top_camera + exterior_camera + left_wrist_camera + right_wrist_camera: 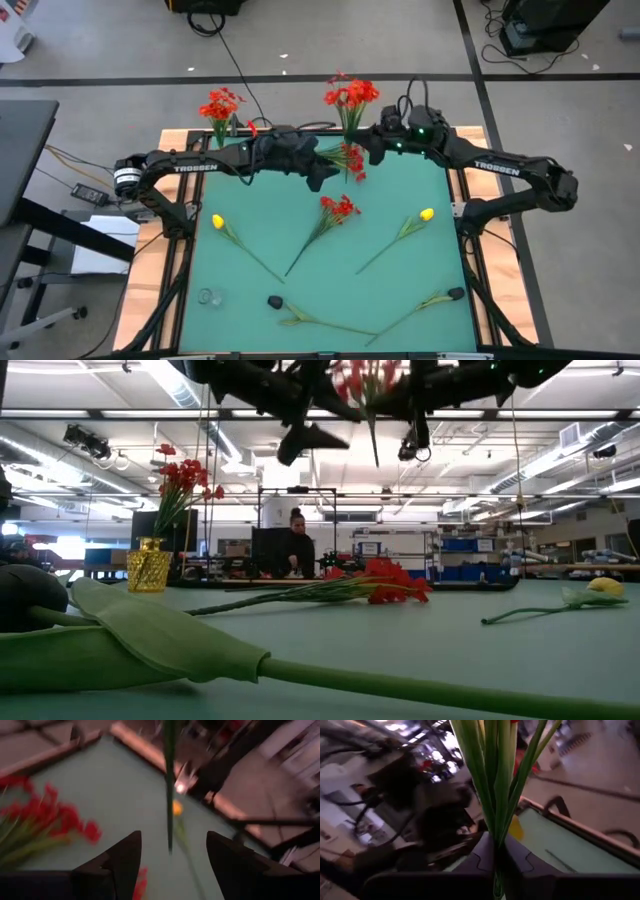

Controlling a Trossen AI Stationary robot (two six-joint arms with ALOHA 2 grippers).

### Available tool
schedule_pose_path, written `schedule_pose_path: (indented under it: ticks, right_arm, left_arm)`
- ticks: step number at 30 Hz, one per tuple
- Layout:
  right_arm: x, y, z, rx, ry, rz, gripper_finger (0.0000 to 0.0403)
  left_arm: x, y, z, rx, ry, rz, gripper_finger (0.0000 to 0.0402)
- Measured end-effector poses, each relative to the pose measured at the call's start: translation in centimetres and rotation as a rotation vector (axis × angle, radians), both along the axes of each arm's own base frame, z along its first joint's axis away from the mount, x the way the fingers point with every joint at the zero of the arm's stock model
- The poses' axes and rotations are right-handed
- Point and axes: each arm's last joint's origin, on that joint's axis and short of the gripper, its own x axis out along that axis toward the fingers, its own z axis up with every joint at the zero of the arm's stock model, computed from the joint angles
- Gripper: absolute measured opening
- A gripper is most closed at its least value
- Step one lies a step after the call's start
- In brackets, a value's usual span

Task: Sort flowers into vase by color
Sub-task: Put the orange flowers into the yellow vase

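Right gripper (496, 857), upper centre of the high view: clamped on a red flower spray (350, 97), green stems upright. Left gripper (172, 857), alongside: fingers spread wide, holding nothing.

A green mat (320, 290) covers the table, framed by a wooden border (150, 250). On the mat's near left part lie a small clear object (207, 296) and, beside it, a small black object (275, 301). Beyond the mat, a person (297, 546) stands at a desk.

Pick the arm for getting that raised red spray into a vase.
Right. Its claw is shut on the red spray's stems, lifted above the table. The left claw is open, stem tip hanging between its fingers, holding nothing.
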Motion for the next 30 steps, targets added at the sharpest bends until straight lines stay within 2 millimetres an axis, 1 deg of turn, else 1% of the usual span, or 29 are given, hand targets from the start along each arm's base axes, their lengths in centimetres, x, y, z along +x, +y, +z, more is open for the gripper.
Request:
schedule_pose_path:
  ticks: [3,7,9,11,13,15,20,21,23,26,30]
  right_arm:
    - [0.2,1.2,0.6,-0.064,-0.029,0.046,0.0019]
    - [0.7,2.3,0.9,-0.115,-0.056,0.103,0.0019]
    - [0.9,2.8,1.1,-0.129,-0.067,0.121,0.0019]
    - [1.1,3.1,1.0,-0.13,-0.066,0.125,0.0019]
    - [1.2,3.4,1.1,-0.131,-0.068,0.125,0.0019]
    - [1.3,3.7,1.1,-0.136,-0.073,0.127,0.0019]
    - [1.4,4.0,1.2,-0.141,-0.084,0.134,0.0022]
    - [1.4,4.0,1.2,-0.14,-0.084,0.135,0.0025]
    - [1.4,4.0,1.2,-0.129,-0.089,0.129,0.0035]
    - [1.4,4.0,1.3,-0.149,-0.087,0.127,0.0066]
    - [0.6,4.2,2.1,-0.231,-0.106,0.173,0.0112]
  left_arm:
    - [0.3,0.1,1.1,0.049,-0.108,-0.005,0.0228]
    - [0.5,0.0,2.2,0.126,-0.217,-0.06,0.0226]
    - [0.5,0.0,2.5,0.136,-0.25,-0.084,0.0217]
    - [0.5,-0.1,2.6,0.137,-0.259,-0.093,0.0199]
    - [0.5,0.0,2.6,0.14,-0.258,-0.094,0.0173]
    - [0.5,0.0,2.6,0.145,-0.259,-0.093,0.014]
    - [0.5,-0.1,2.6,0.158,-0.267,-0.126,0.0033]
    - [0.5,-0.1,2.7,0.167,-0.27,-0.144,0.0021]
    - [0.5,-0.1,2.7,0.185,-0.274,-0.167,0.0016]
    - [0.3,-0.2,2.9,0.206,-0.271,-0.176,0.0014]
    - [-0.7,-0.3,4.0,0.278,-0.273,-0.139,0.001]
